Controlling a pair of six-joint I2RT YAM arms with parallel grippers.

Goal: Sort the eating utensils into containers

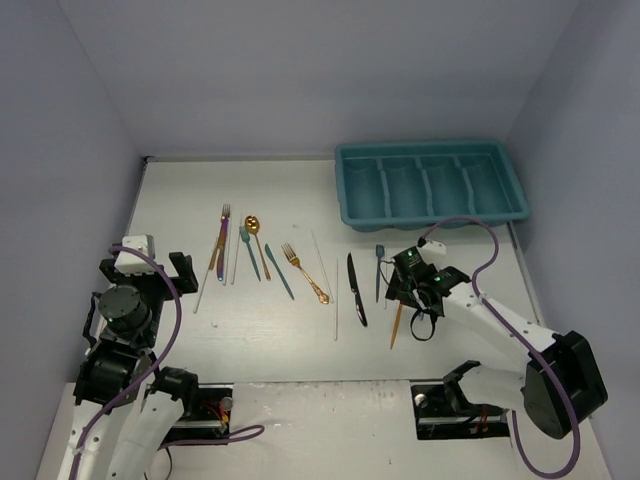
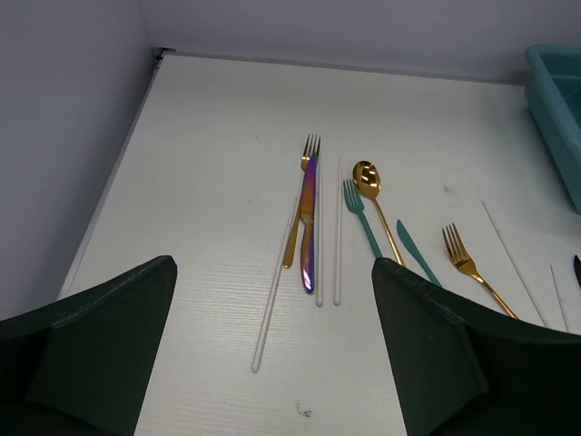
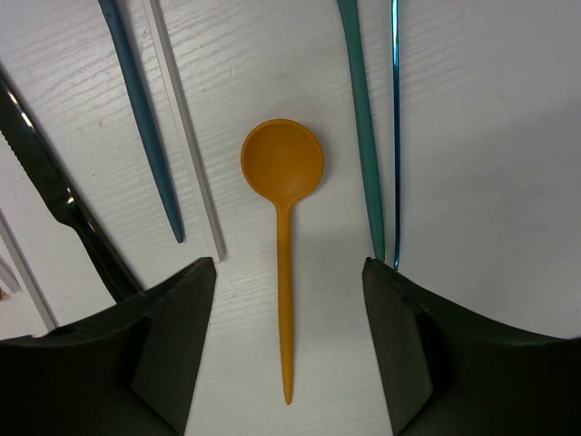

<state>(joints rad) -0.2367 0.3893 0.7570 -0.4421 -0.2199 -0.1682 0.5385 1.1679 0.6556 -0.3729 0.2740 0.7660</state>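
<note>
The teal tray (image 1: 432,148) stands at the back right, its long compartments showing nothing inside. The utensils lie in a row on the white table. My right gripper (image 1: 407,285) is open and low over the orange spoon (image 3: 283,227). In the right wrist view my right gripper (image 3: 286,272) has one jaw on each side of the handle, apart from it. Only the spoon's handle (image 1: 396,328) shows from above. My left gripper (image 1: 150,265) is open and empty at the near left. In its wrist view, my left gripper (image 2: 272,300) looks at the purple knife (image 2: 308,222) and gold spoon (image 2: 367,174).
Beside the orange spoon lie a teal handle (image 3: 363,127), a thin blue handle (image 3: 396,136), a white chopstick (image 3: 186,136), a blue handle (image 3: 141,118) and a black knife (image 3: 64,209). Further left are a gold fork (image 1: 303,270), teal knife (image 1: 279,270) and teal fork (image 1: 247,250).
</note>
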